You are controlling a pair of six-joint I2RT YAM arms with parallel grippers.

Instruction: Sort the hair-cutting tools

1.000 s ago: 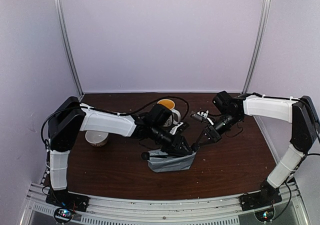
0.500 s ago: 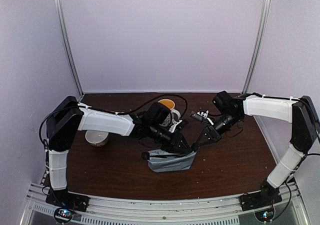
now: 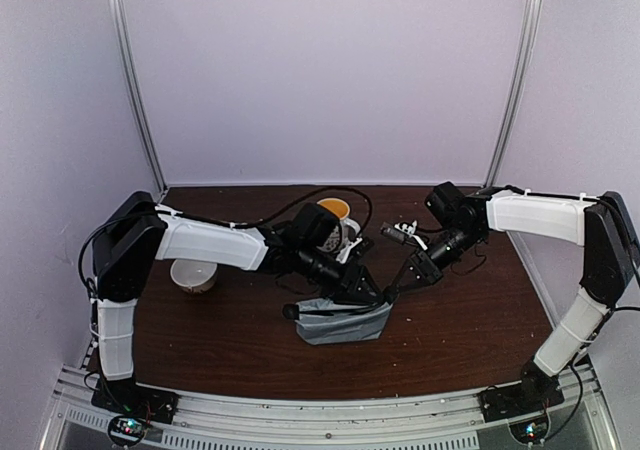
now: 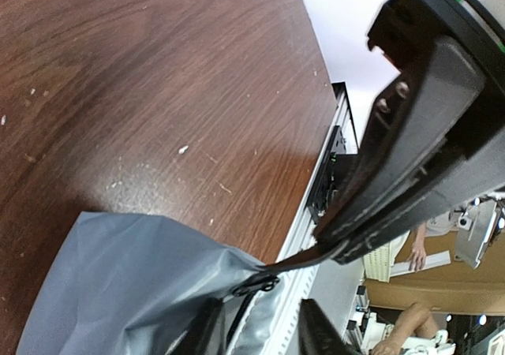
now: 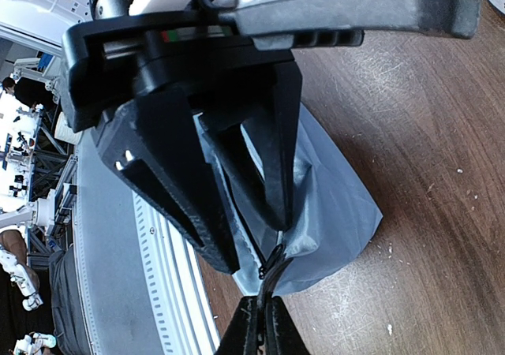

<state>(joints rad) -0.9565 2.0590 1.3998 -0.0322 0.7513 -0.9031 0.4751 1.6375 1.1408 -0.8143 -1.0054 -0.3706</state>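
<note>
Brown table: right hand clamped on pouch; left hand parted

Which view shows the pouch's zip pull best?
Left wrist: the zip pull lies clear at the pouch corner, pinched by the right gripper. Right wrist shows it small and dark; top view cannot resolve it.

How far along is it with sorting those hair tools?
Nothing can be called done: what is already in the pouch or mug does not show. In hand: the right gripper pinches the pouch's zip end while the left gripper stands with jaws apart at its mouth. Left to do: no loose tools show on the table by the mug.
</note>
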